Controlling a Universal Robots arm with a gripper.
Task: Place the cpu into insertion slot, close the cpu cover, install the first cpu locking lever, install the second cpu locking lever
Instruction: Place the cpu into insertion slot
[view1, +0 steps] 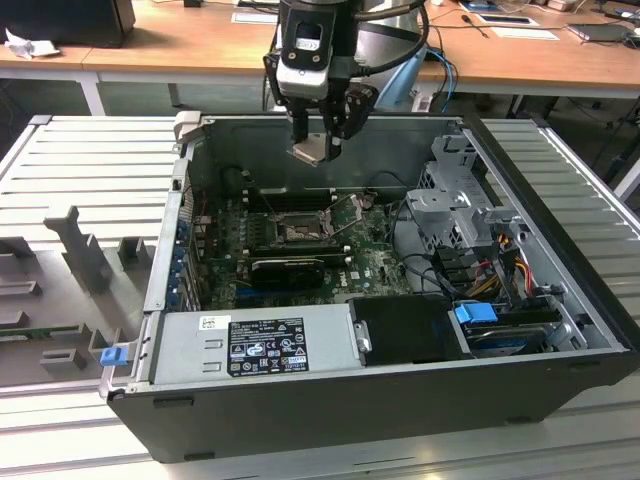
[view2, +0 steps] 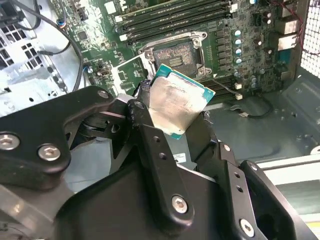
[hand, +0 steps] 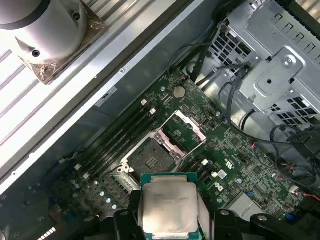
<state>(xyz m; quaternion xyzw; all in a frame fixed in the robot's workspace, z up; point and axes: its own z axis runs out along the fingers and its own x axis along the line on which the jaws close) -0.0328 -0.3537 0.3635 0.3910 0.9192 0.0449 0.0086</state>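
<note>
Above the open case (view1: 330, 405), my gripper (view1: 316, 142) pinches the cpu (hand: 167, 207) by its edges, well clear of the bare socket (hand: 149, 159); cover (hand: 191, 123) stands flipped open beside it.

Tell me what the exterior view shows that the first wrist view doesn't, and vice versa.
The exterior view adds the whole computer case, its power supply and the desk behind. The first wrist view adds the coin battery. Both share the cpu held in the end effector, not yet in the empty socket, cpu cover open.
</note>
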